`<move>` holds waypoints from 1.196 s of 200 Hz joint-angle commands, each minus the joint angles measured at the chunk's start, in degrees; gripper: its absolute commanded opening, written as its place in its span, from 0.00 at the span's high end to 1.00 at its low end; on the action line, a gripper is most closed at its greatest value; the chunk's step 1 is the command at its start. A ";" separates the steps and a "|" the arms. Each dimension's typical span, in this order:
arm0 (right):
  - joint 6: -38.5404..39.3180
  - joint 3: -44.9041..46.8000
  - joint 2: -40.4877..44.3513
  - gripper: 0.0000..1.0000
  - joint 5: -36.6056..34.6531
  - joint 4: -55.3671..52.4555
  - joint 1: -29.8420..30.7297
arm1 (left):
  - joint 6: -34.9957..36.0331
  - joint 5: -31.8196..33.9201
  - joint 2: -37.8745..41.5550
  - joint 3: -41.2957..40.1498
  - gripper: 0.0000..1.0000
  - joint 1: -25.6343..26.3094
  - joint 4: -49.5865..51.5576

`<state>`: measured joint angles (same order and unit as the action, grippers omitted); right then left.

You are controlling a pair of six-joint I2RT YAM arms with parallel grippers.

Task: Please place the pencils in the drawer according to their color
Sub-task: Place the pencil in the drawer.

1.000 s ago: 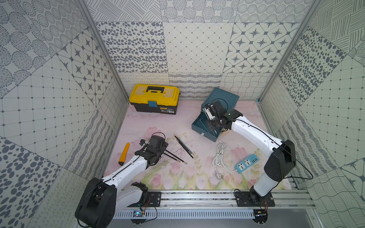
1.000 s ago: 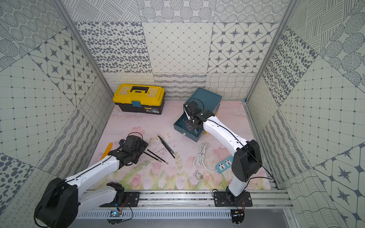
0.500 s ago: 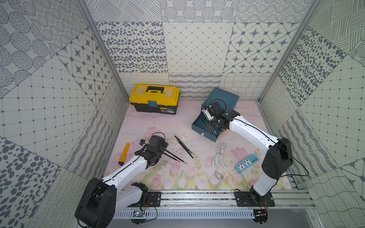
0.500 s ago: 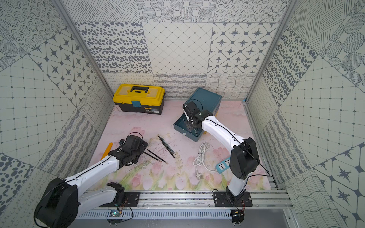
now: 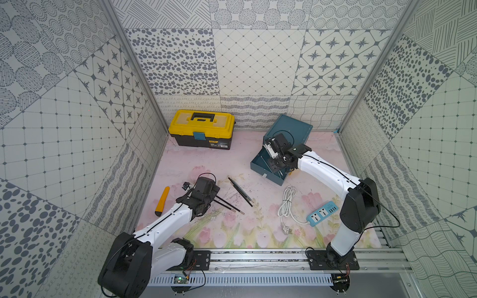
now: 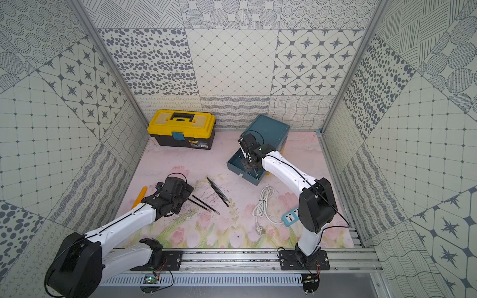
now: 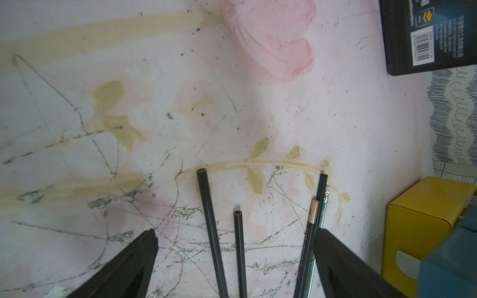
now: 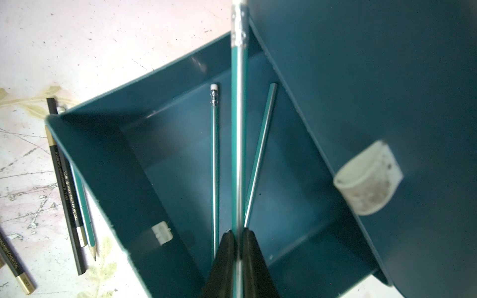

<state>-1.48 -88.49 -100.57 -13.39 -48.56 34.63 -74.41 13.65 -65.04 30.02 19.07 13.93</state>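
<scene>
- Pencils (image 5: pixel 240 192) lie loose mid-bench in both top views, not far from the teal drawer chest (image 5: pixel 291 129) at the back. The right arm (image 5: pixel 322 167) hangs over its pulled-out drawer (image 5: pixel 263 173), and the left arm (image 5: pixel 175 214) over another pair of pencils (image 6: pixel 205 204).
- Left wrist view: the left jaws are spread wide and empty, straddling two black pencils (image 7: pixel 210 227). A gold-capped charcoal pencil (image 7: pixel 308 237) and a teal-barrelled one (image 7: pixel 324 203) lie close against one finger (image 7: pixel 343 263). This arm had best wait until the drawer is free.
- Right wrist view: the right jaws are pressed together on a teal pencil (image 8: pixel 238 129), held above the open teal drawer (image 8: pixel 108 160), where two teal pencils (image 8: pixel 214 154) already lie. The colour matches, so the step looks like a set-down. Lower it close to the drawer floor, lined up with those two. Get its silver eraser end clear of the chest front and the white tab (image 8: pixel 369 178), and only then part the jaws.
</scene>
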 commanded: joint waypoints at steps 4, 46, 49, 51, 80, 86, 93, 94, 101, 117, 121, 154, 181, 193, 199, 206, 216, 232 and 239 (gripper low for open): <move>0.05 0.51 -0.85 0.88 -0.75 1.62 -0.20 | 1.69 -0.07 0.13 0.46 0.01 -0.09 0.65; 0.00 0.76 -0.76 0.82 -0.76 1.64 -0.26 | 1.70 -0.11 0.09 0.39 0.01 -0.09 0.70; -0.05 0.77 -0.76 0.81 -0.77 1.64 -0.24 | 1.69 -0.11 0.08 0.39 0.01 -0.10 0.69; -0.05 0.77 -0.76 0.80 -0.77 1.65 -0.22 | 1.65 -0.11 0.08 0.46 0.01 -0.11 0.67; -0.04 1.12 -0.67 0.76 -0.98 1.62 -0.12 | 1.55 -0.11 0.11 0.46 0.01 -0.12 0.61; -0.08 1.12 -0.60 0.76 -1.07 1.64 -0.13 | 1.60 -0.24 0.08 0.46 0.01 -0.07 0.64; -0.02 1.04 -0.51 0.75 -1.05 1.57 -0.17 | 1.60 -0.20 0.08 0.45 0.01 -0.14 0.48; -0.02 1.04 -0.46 0.75 -1.04 1.55 -0.18 | 1.58 -0.20 0.08 0.46 0.01 -0.11 0.48; -0.19 0.93 -0.34 0.74 -1.07 1.46 -0.18 | 1.62 -0.20 0.08 0.48 0.01 -0.13 0.50; -0.41 0.61 0.11 0.73 -0.85 1.15 0.01 | 1.70 -0.20 0.03 0.69 0.01 -0.15 0.53; -0.47 0.52 0.27 0.72 -0.78 1.06 0.02 | 1.64 -0.20 0.06 0.70 0.01 -0.09 0.49; -1.70 -0.48 2.02 0.69 -0.34 0.27 0.68 | 1.69 -0.38 0.09 0.75 0.01 -0.11 0.41; -3.22 -2.39 3.10 0.66 0.03 -0.93 1.98 | 1.71 -0.21 0.29 0.76 0.01 -0.09 0.40; -3.55 -3.43 3.43 0.66 0.35 -1.49 3.02 | 1.79 -0.20 0.30 0.79 0.01 -0.12 0.39; -3.70 -3.89 3.46 0.65 0.30 -1.68 3.64 | 1.73 -0.20 0.31 0.79 0.01 -0.10 0.39; -3.75 -4.50 3.46 0.65 0.00 -1.90 4.48 | 1.76 -0.20 0.27 0.81 0.01 -0.14 0.42; -3.80 -5.38 3.40 0.65 -0.48 -2.18 5.93 | 1.78 -0.11 0.33 0.74 0.01 -0.13 0.51; -3.88 -6.66 3.01 0.64 -1.04 -2.26 8.31 | 1.75 0.05 0.39 0.68 0.01 -0.16 0.65; -4.13 -7.24 2.61 0.64 -1.20 -2.41 9.32 | 1.80 0.06 0.47 0.70 0.01 -0.15 0.63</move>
<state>-4.32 -92.99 -99.33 -13.69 -51.00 40.77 -73.65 13.65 -65.04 30.02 19.07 13.93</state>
